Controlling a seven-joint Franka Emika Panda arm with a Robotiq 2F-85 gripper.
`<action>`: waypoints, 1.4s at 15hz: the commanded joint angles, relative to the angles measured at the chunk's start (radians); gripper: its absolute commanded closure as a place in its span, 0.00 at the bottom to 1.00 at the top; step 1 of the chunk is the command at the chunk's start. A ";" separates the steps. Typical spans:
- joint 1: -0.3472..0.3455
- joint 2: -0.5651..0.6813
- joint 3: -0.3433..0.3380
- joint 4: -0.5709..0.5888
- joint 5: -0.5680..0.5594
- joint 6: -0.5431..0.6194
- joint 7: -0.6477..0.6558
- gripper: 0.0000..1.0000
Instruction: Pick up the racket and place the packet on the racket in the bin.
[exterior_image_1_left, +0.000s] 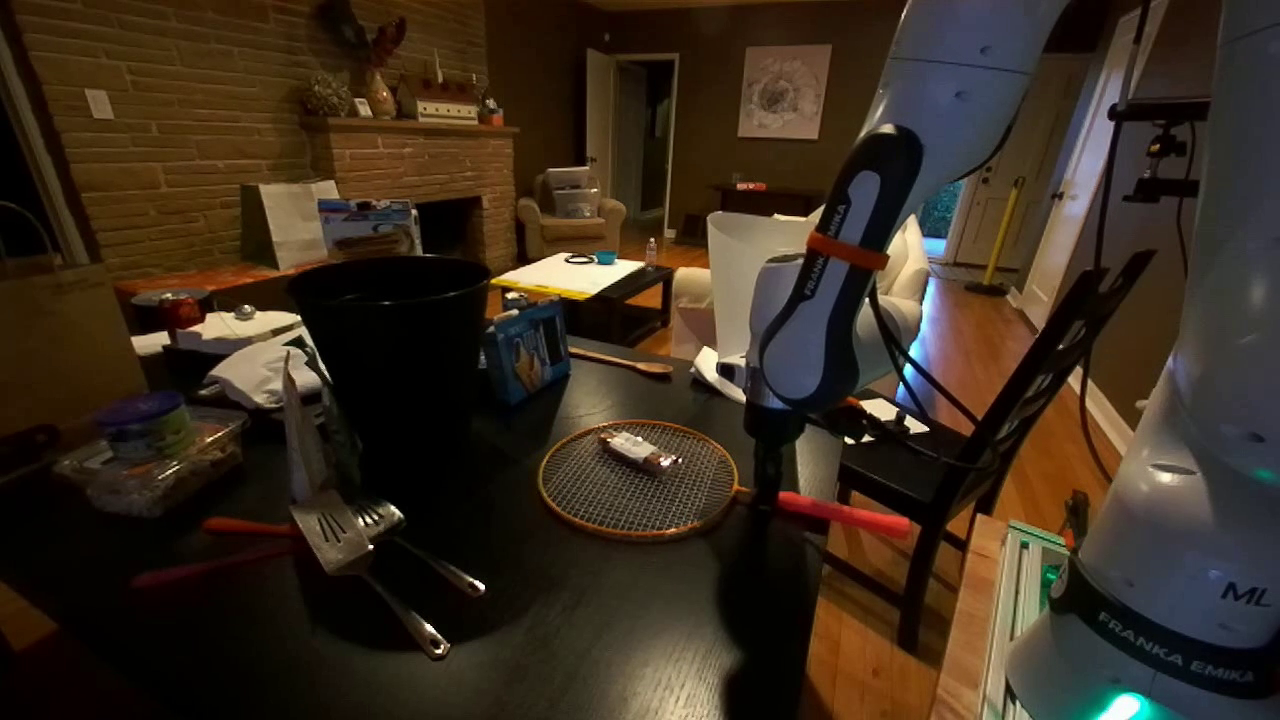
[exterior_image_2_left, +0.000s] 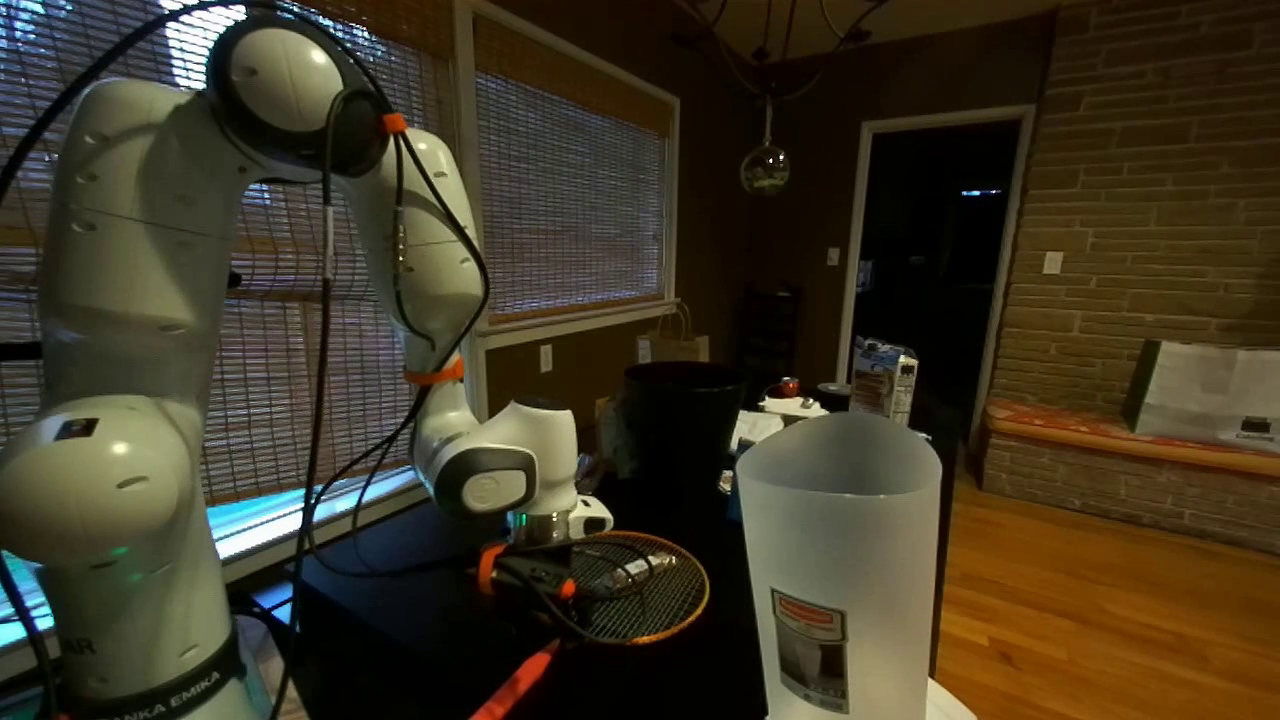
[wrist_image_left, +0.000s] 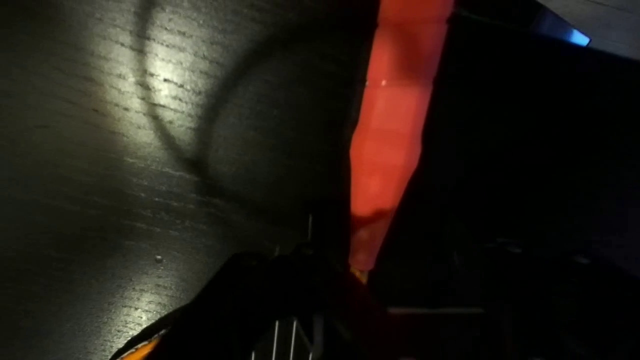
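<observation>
On the dark table lies the racket (exterior_image_1_left: 640, 508), its mesh head flat and its red handle (wrist_image_left: 387, 135) jutting past the table edge in an exterior view. The packet (exterior_image_1_left: 637, 450), small and whitish-silver, rests on the strings; both exterior views show it. My gripper (exterior_image_1_left: 766, 492) points down at the racket's neck, between head and handle. In the wrist view the neck runs into the dark area of the gripper (wrist_image_left: 361, 287), too dark to tell whether the fingers touch it. Beyond the head stands the bin (exterior_image_1_left: 400, 340), tall and black, seen in both exterior views.
Metal spatulas (exterior_image_1_left: 335, 540) lie in front of the bin. A blue box (exterior_image_1_left: 527, 350) and a wooden spoon (exterior_image_1_left: 625, 361) are behind the racket. A tall white container (exterior_image_2_left: 850, 560) stands nearby. A chair (exterior_image_1_left: 960, 460) is beside the table, and cables hang along the arm.
</observation>
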 joint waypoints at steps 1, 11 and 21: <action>-0.017 0.002 -0.003 0.001 -0.063 0.019 0.053 0.68; -0.018 0.002 -0.005 0.000 -0.102 0.017 0.101 0.32; -0.007 -0.003 -0.011 -0.001 -0.128 0.014 0.168 1.00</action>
